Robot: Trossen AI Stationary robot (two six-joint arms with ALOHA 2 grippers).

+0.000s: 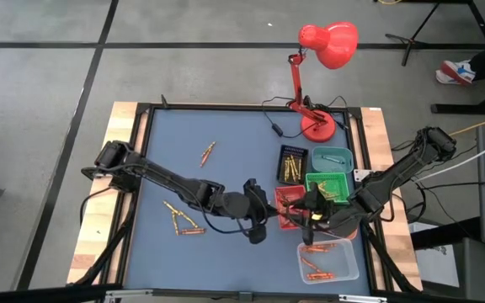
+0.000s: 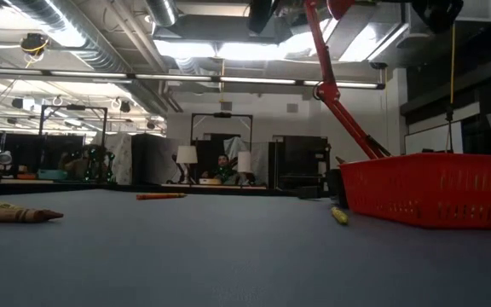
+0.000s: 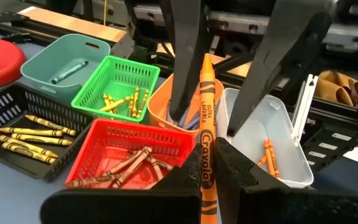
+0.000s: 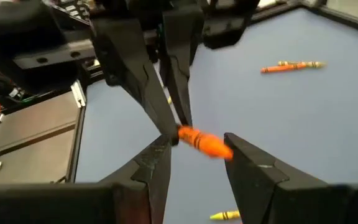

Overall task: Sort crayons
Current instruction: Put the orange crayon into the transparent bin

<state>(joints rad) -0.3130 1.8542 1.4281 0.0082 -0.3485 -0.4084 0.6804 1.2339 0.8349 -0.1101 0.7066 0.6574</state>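
The left gripper (image 3: 207, 180) had its fingers closed on an orange crayon (image 3: 205, 124), which stood up between them with its tip pointing away from the wrist; the wrapper read "Crayola", with "ULTRA" and "LAVABLE" in smaller print above it. The right gripper (image 4: 194, 146) met it from the opposite side, its fingers spread apart on either side of the crayon's orange tip, without a firm hold on it that could be seen. From above, the left arm reached across the blue tabletop (image 1: 226, 181) from its left edge and the right arm bent in from the right edge, so that the two grippers met just beside the red basket (image 1: 286, 208). That basket held red and brown crayons. Near it, the black tray (image 3: 17, 112) and the green basket (image 3: 114, 87) held yellow crayons, the teal bin (image 3: 67, 53) held a single blue one, and the clear bin (image 3: 272, 143) held orange ones. More crayons (image 1: 183, 220) lay loose on the tabletop, well to the left of the red basket.
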